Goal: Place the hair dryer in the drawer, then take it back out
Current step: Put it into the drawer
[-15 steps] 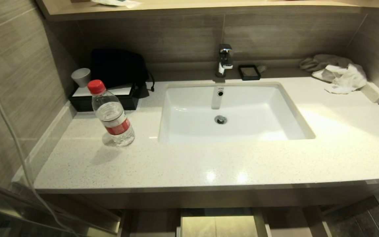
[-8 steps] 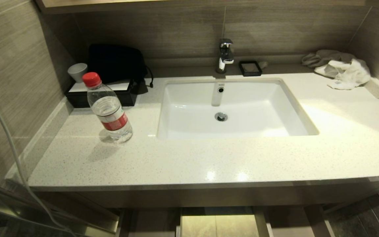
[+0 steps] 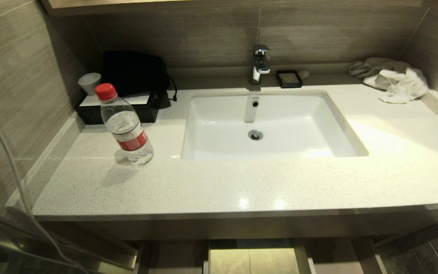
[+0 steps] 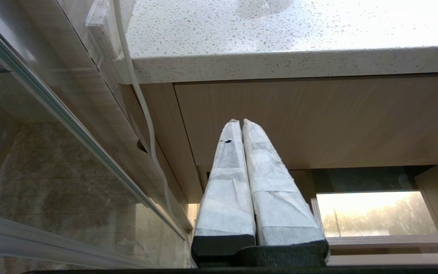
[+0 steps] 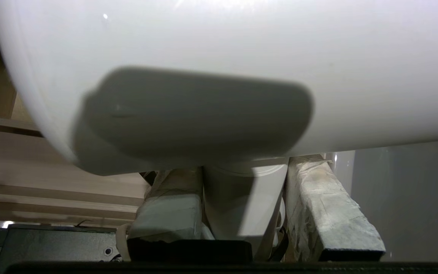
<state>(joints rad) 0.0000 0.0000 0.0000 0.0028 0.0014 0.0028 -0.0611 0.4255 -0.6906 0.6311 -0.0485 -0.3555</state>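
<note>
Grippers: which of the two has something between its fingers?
The right gripper: its taped fingers clamp the white handle of the small white hair dryer. The left gripper has fingers pressed together, empty, below the counter edge.

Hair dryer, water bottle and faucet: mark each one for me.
hair dryer [image 5: 242,49]: right wrist view, white barrel.
water bottle [image 3: 127,129]: head view, clear body above the red label.
faucet [image 3: 260,64]: head view, chrome spout.

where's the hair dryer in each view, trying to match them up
Head view: not in it; only the countertop and sink show.
Left wrist view: not in it; the left gripper points at the wood panel under the counter.
Right wrist view: the hair dryer fills the upper picture, its handle clamped in the right gripper.
Shared landmark: the speckled countertop, in head and left wrist views.
</note>
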